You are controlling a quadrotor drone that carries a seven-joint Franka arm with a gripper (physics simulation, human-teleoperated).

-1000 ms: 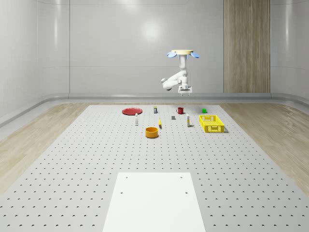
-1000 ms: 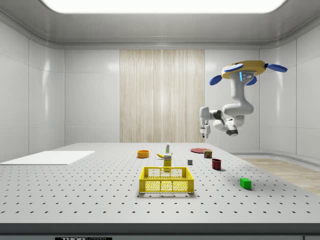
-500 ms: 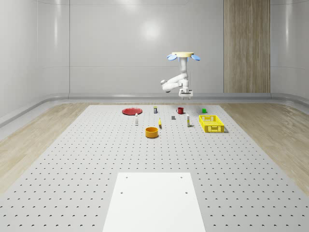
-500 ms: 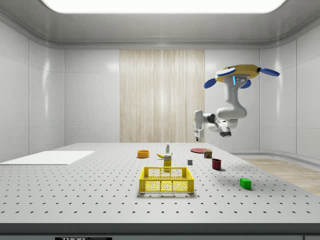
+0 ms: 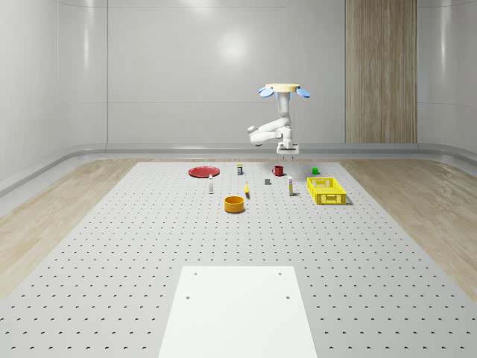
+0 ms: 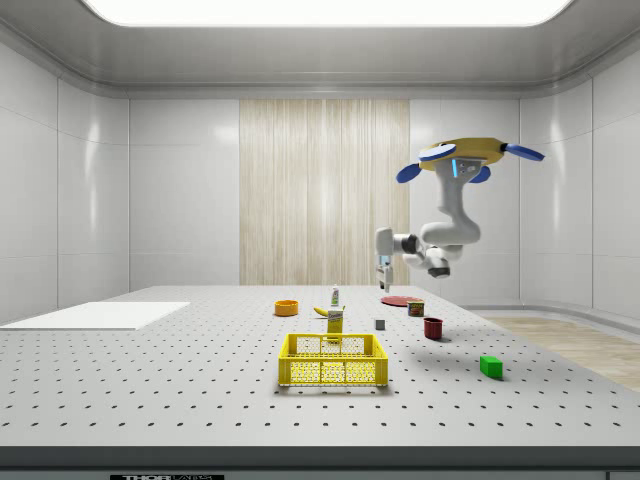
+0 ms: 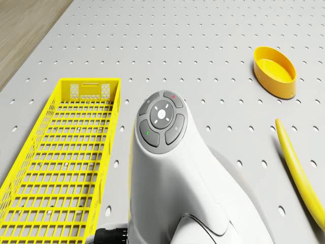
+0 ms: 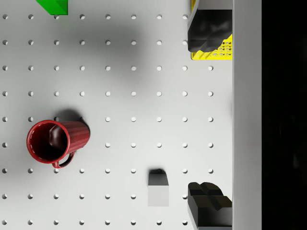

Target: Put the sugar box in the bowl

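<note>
in the last second the drone has sunk a little and slid toward the side view's left, and the arm has carried the gripper lower with it. it hovers over the far part of the surface, and the gripper hangs above the bare patch between the red mug and the small grey block. the fingers are spread wide with nothing between them.

the sugar box has not moved. it stands upright on the surface just beside the yellow basket, on the side facing the orange bowl. in the side view the sugar box sits right behind the basket. so i read this as the approach: we are closing on the box but are not yet over it or down at its height.

between box and bowl lies a banana, so i judge the carry must pass over it. the basket wall is near enough to the box that one finger could catch it on the way down. a white bottle, a can, a red plate and a green block stand well apart from that path.
</note>
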